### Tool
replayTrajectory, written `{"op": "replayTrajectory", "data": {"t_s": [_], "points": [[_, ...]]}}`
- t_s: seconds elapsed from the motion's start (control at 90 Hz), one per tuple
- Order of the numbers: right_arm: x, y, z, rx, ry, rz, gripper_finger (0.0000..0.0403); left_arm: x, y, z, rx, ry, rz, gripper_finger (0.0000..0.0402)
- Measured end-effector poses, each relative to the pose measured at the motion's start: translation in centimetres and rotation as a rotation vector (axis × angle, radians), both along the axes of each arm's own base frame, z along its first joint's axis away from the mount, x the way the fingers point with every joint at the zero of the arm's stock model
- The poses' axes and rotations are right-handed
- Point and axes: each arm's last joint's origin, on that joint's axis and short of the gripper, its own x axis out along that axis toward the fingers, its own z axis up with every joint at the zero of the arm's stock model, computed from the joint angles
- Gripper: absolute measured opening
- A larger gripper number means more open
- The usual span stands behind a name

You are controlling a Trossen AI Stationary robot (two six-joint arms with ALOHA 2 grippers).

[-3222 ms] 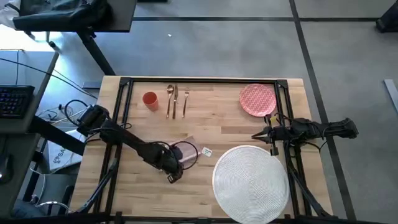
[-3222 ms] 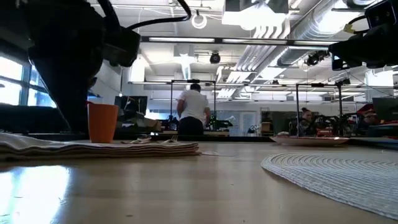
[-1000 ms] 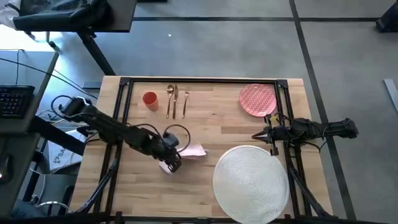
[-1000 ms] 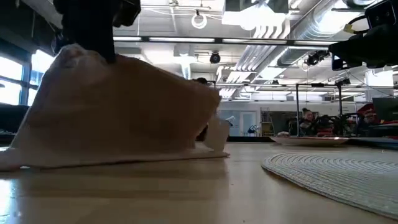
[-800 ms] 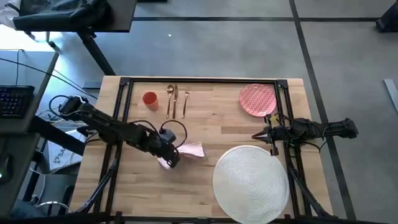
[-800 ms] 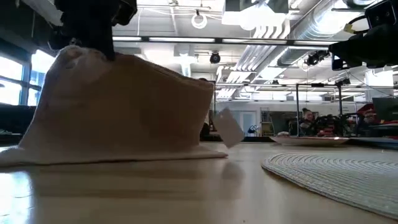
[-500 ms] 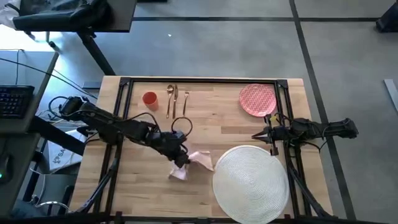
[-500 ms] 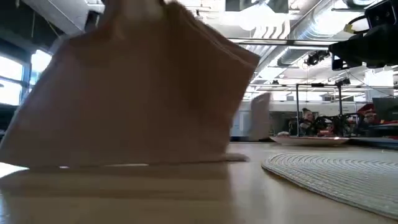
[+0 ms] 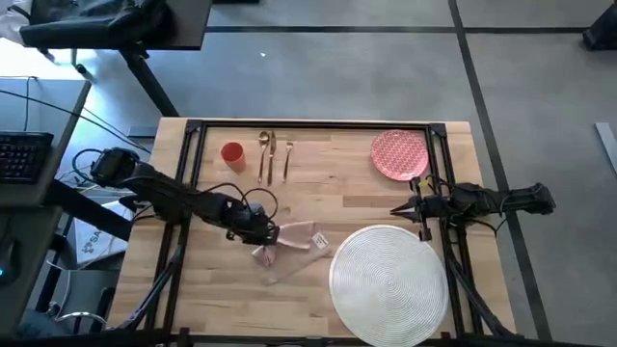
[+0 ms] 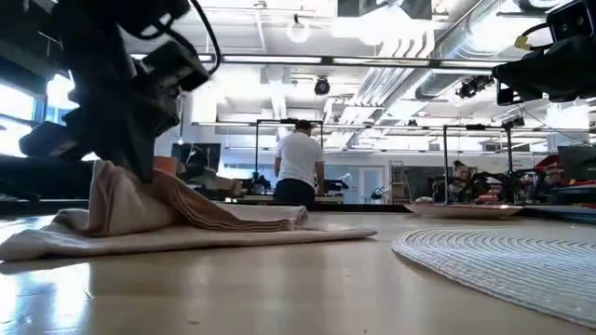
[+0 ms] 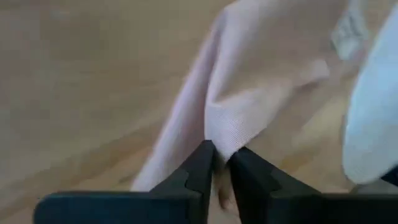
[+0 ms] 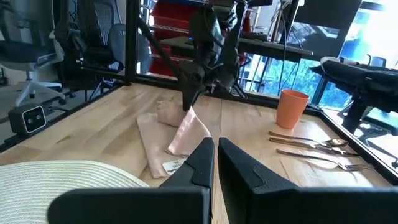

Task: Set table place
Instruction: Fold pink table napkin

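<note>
From above, the left gripper (image 9: 262,234) sits mid-table, pinching the napkin (image 9: 294,240), which trails toward 4 o'clock and ends just beside the placemat (image 9: 388,283); bare wood lies open at 6 o'clock of the cloth. The cup (image 9: 232,154) and cutlery (image 9: 273,156) lie near the far edge of the table (image 9: 337,198), the plate (image 9: 400,154) at 1 o'clock. The right gripper (image 9: 397,209) waits at the placemat's 12 o'clock edge. At table height, the napkin (image 10: 177,223) is lifted at one end, the rest flat. The left wrist view shows fingers (image 11: 200,171) clamped on a fold (a small tag shows, unreadable). The right wrist view shows the right gripper's fingers (image 12: 200,163) nearly closed, holding nothing.
</note>
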Motion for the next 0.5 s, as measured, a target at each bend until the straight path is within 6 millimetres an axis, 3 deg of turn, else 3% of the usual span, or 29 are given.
{"op": "replayTrajectory", "data": {"t_s": [0.189,0.5], "points": [[0.0,0.0,0.0,-0.004,-0.002,-0.013,0.0,-0.1,-0.1,1.0,-0.031,-0.054,-0.009,0.009],[0.0,-0.3,0.1,-0.064,-0.02,-0.1,0.0,-0.2,-0.2,1.1,-0.093,-0.04,-0.032,0.0094]]}}
